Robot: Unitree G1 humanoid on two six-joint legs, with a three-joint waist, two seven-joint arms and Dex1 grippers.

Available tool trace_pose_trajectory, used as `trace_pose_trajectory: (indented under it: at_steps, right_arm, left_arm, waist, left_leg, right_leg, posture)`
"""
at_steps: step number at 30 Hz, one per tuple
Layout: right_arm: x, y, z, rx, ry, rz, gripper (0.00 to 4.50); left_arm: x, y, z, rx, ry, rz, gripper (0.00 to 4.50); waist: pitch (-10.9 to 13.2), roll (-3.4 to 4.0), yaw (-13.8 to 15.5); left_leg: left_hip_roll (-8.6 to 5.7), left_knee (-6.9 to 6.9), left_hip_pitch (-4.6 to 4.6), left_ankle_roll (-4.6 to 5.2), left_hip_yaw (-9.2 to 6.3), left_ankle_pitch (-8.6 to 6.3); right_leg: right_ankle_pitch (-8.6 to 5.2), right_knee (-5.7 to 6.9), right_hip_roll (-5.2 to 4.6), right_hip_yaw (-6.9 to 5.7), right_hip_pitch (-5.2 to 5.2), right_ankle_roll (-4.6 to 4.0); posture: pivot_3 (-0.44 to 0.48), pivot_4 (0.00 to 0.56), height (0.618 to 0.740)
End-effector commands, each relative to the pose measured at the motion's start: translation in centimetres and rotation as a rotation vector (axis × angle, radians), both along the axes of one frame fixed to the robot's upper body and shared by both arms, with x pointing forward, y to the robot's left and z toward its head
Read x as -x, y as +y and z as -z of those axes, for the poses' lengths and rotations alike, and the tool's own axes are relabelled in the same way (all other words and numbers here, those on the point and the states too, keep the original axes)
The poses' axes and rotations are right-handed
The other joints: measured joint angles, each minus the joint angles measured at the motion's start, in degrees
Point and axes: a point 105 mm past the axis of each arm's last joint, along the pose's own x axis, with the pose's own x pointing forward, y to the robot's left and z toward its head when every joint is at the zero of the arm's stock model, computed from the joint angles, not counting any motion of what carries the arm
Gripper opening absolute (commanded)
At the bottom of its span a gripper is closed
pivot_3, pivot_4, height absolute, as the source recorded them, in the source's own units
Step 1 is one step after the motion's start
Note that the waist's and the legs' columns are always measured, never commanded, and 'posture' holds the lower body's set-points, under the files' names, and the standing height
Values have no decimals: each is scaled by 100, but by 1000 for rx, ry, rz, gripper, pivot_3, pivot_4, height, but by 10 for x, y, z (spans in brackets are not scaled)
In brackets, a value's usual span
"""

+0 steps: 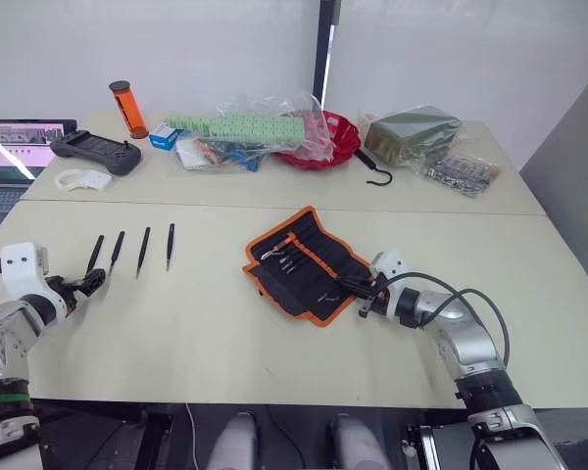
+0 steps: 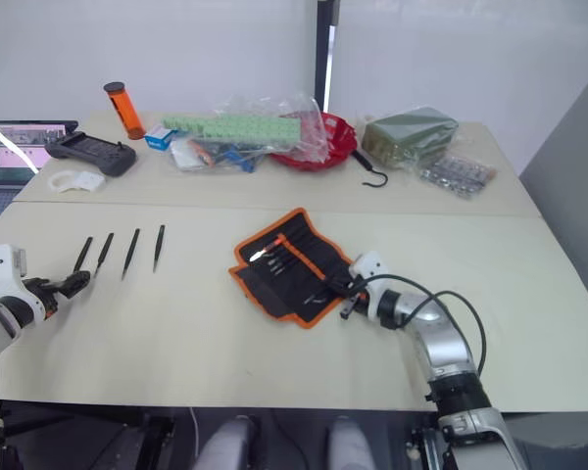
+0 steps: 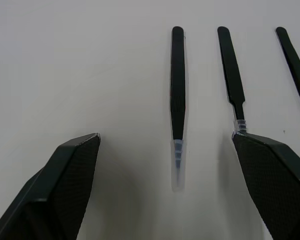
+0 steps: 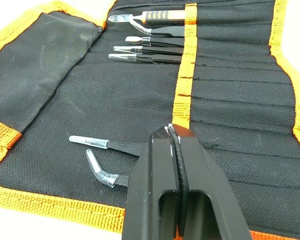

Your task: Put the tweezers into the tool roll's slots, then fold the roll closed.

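Note:
The tool roll (image 1: pixel 299 264) lies unfolded at mid-table, black with orange trim. Its slots (image 4: pixel 230 85) cross an orange strip (image 4: pixel 186 70) and hold a few slim tools, among them an orange-handled one (image 4: pixel 160 15). Two tweezers (image 4: pixel 105 145) with clear tip caps lie on the roll's inner face and run under my right gripper (image 4: pixel 171 131), which is shut just above the fabric at the roll's near right edge. Several more tweezers (image 1: pixel 143 250) lie in a row at the left. My left gripper (image 3: pixel 165 136) is open, low over the table, straddling the leftmost one (image 3: pixel 177 90).
Along the back of the table stand a red bowl (image 1: pixel 323 142), a black hook (image 1: pixel 377 171), clear plastic bags (image 1: pixel 245 132), a green packet (image 1: pixel 412 132), an orange bottle (image 1: pixel 128 108), a black controller (image 1: pixel 96 149) and a laptop (image 1: pixel 15 147). Bare tabletop separates the roll from the tweezers row.

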Motion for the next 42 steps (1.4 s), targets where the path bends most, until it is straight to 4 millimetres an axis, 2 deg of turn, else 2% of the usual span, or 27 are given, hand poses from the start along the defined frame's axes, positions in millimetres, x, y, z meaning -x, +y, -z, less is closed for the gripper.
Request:
trace_pose_trajectory:
  at_steps: [1,5,11,17,19,27,30,33,38,42]
  right_arm:
    - [3,-7,14,28,56,31,0]
    - [4,-6,15,27,56,36,0]
    - [5,-6,16,34,55,40,0]
    - [5,-7,17,37,54,47,0]
    - [5,-7,17,36,56,48,0]
    - [2,-13,12,23,31,73,0]
    - [1,-14,1,-2,-2,71,0]
    - [1,-16,0,11,-5,76,0]
    - [3,-18,4,14,4,88,0]
    - [4,-22,4,-2,1,114,0]
  left_arm:
    - [-7,7,-12,-54,-24,10,4481]
    - [-14,10,-11,-65,-20,13,4481]
    - [-24,5,-6,-81,-2,49,2661]
    - [-25,6,-5,-83,0,52,560]
    - [-24,7,-4,-82,3,52,29]
    - [-16,17,-19,-85,-54,12,29]
    - [-14,14,-29,-97,-83,27,29]
    - [-16,7,-42,-112,-123,52,29]
    - [-25,-23,-67,-119,-188,171,29]
    - [-32,-61,-86,-102,-224,311,29]
  waist:
    - [0,0,2]
    - [0,0,3]
    - [0,0,12]
    - [0,1,8]
    - [0,1,10]
    - [1,1,-7]
    - [3,2,5]
    - [5,3,30]
    - [6,3,56]
    - [7,4,91]
  left_leg:
    - [0,0,0,0,0,0]
    - [-1,0,0,0,0,0]
    - [-1,1,0,0,0,0]
    - [-1,1,0,1,0,0]
    - [-1,1,0,1,0,0]
    - [-2,1,-1,1,0,0]
    - [-1,1,-2,1,-1,1]
    - [-2,2,-7,0,-1,1]
    - [-2,3,-8,0,-1,1]
    - [-3,3,-9,0,-1,1]
  right_leg:
    - [0,-1,0,0,0,0]
    - [0,0,0,-1,0,1]
    - [0,1,0,-1,1,2]
    - [0,2,-1,-1,1,2]
    - [0,2,-1,-1,1,2]
    - [-1,2,-1,-1,0,3]
    - [-1,3,-1,-2,0,3]
    - [-1,2,-2,-1,-3,2]
    - [-1,1,-3,-1,-3,2]
    - [-1,0,-3,-1,-3,3]
  posture:
    - [0,150,740]
    - [0,150,740]
    - [0,150,740]
    - [0,150,740]
    - [0,150,740]
    - [0,150,740]
    - [0,150,740]
    - [0,150,740]
    - [0,150,740]
    - [0,150,740]
